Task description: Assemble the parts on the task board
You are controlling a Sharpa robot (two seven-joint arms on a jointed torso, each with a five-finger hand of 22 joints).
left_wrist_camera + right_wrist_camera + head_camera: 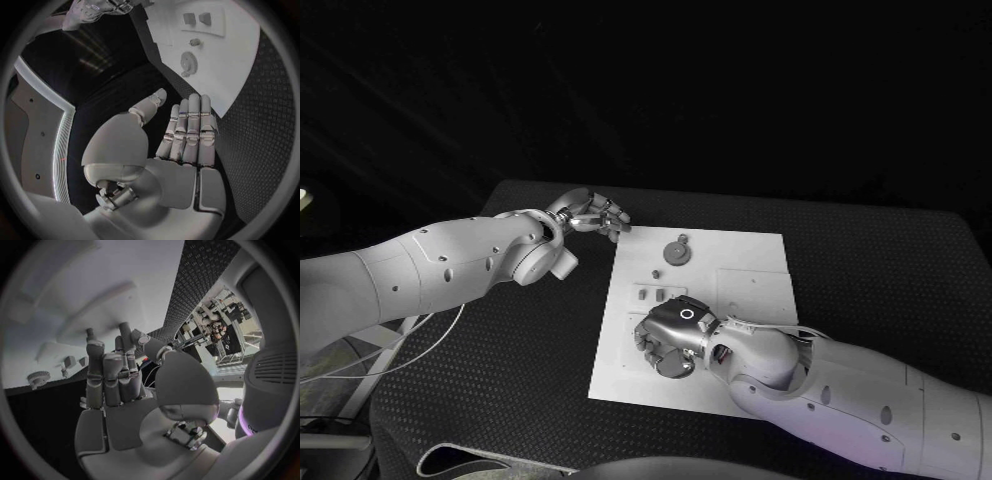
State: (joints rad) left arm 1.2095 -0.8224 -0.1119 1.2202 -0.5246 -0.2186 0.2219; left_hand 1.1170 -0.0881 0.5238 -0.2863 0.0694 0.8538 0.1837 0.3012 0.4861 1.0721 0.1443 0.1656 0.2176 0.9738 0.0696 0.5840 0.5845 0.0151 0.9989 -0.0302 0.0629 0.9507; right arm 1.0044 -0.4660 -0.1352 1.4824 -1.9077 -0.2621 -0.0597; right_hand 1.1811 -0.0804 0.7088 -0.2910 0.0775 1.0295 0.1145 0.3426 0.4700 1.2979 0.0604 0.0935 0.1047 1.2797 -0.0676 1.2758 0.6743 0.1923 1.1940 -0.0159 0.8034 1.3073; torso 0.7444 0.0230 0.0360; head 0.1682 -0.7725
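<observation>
Black textured table (877, 240) bears a flat white board (733, 300); left hand (593, 213) spread empty, right hand (672, 335) curled, over the board's near part.

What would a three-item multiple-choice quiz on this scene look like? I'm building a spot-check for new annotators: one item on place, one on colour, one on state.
1. Where is the right hand?
A. Over the near part of the task board
B. Off the table
C. Beyond the board's far edge

2. What colour is the task board?
A. Black
B. White
C. Red

3. How is the left hand?
A. Gripping a part
B. Curled shut
C. Open, holding nothing

Key: 1 A, the head view shows it above the board's near half. 2 B, the plate is white against the black table. 3 C, the left wrist view shows fingers stretched out and an empty palm.
</observation>
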